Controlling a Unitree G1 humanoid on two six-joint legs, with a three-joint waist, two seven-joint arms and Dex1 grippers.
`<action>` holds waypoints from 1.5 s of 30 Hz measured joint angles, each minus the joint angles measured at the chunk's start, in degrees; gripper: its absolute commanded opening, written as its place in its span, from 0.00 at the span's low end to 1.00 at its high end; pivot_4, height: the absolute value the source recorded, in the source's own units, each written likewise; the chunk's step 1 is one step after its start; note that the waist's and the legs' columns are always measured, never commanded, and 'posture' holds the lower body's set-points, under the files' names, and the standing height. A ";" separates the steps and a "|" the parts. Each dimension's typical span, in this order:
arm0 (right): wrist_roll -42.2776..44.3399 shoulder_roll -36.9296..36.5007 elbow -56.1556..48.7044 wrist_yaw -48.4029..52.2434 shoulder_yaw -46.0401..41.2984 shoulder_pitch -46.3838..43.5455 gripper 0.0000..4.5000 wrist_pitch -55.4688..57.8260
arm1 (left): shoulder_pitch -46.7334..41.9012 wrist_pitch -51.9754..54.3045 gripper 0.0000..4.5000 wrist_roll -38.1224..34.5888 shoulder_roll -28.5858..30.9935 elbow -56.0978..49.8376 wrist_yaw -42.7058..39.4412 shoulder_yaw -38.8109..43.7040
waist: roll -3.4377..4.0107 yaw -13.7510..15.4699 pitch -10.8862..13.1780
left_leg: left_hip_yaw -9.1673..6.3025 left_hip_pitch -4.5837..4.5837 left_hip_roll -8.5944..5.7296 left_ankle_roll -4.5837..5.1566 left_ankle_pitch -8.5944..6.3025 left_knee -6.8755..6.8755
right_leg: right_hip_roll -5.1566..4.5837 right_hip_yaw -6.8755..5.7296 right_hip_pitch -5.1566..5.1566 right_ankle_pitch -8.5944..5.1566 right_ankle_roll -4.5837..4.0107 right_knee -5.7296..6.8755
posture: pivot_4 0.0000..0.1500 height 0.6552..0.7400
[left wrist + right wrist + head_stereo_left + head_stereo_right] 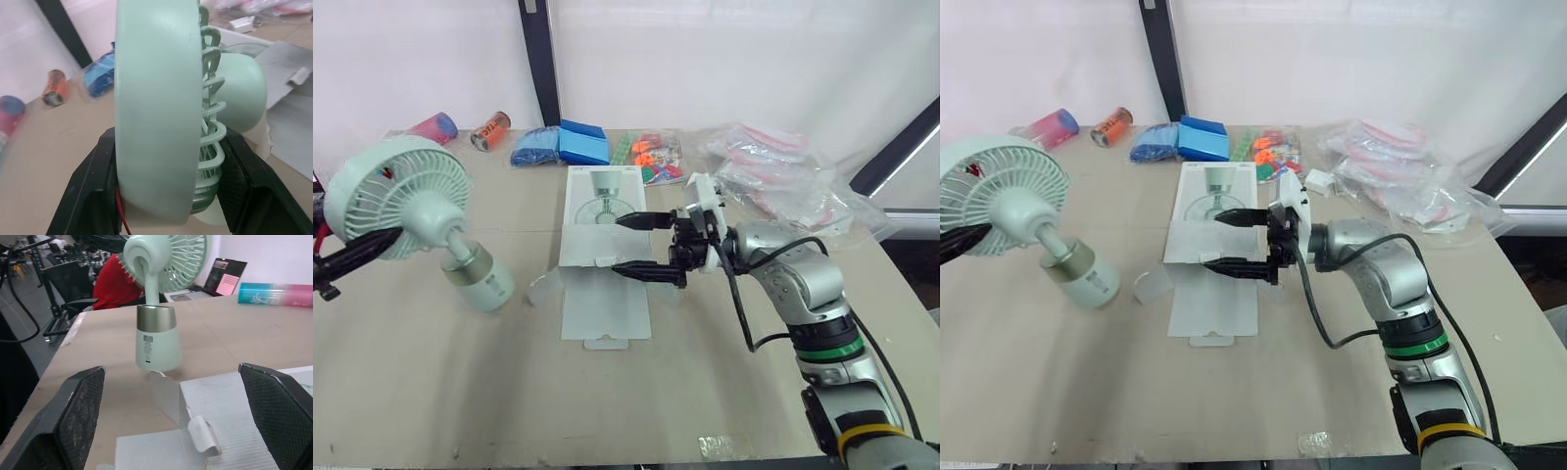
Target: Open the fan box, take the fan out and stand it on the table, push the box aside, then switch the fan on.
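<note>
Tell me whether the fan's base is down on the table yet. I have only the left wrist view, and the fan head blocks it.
Observer: The base of the fan is still held just above the table, and the fan leans, head tipped toward the robot's left. The left end effector is clamped on the head's rim.
Operator: Report the right end effector.
Observer: The right end effector is open, its fingers spread above the box.
Operator: Describe the box.
Observer: It lies flat mid-table with its near flaps open, just right of the fan's base, not pushed aside.
</note>
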 measured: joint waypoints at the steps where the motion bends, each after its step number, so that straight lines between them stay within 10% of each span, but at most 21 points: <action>1: -0.26 0.44 0.08 -0.30 0.06 -0.31 1.00 -0.01 | -1.12 0.04 0.43 1.13 -0.01 1.03 0.50 -0.49 | -0.01 0.00 0.00 | 0.00 -0.01 0.00 0.00 0.00 0.00 | 0.00 0.00 -0.01 0.01 -0.01 0.00 | 1.00 1.00; 22: -1.88 0.59 0.66 0.26 0.13 -0.09 1.00 -0.14 | -7.69 3.88 0.43 11.27 -2.17 5.01 2.06 -7.15 | -0.24 -0.23 -0.02 | -0.03 -0.15 -0.01 -0.09 -0.05 -0.01 | -0.18 -0.09 -0.16 0.05 -0.03 0.00 | 1.00 1.00; 23: -1.87 0.60 0.66 0.25 0.13 -0.09 1.00 -0.14 | -7.78 4.13 0.66 11.25 -2.17 4.89 1.92 -7.20 | -0.24 -0.23 -0.02 | -0.03 -0.16 -0.01 -0.09 -0.05 -0.01 | -0.18 -0.09 -0.16 0.05 -0.03 0.00 | 1.00 1.00; 28: -1.88 0.66 0.66 0.23 0.14 -0.09 1.00 -0.15 | -8.68 6.07 0.99 10.96 -2.47 3.11 1.65 -7.41 | -0.23 -0.23 -0.02 | -0.03 -0.15 -0.01 -0.09 -0.05 -0.01 | -0.19 -0.09 -0.15 0.05 -0.03 0.01 | 1.00 1.00; 45: -1.93 0.43 0.53 1.75 0.30 0.35 1.00 -0.20 | -8.31 4.67 0.99 13.27 -7.84 1.69 3.36 -3.60 | -0.23 -0.23 -0.02 | -0.04 -0.15 -0.01 -0.09 -0.05 -0.01 | -0.20 -0.10 -0.16 0.05 -0.03 0.01 | 1.00 1.00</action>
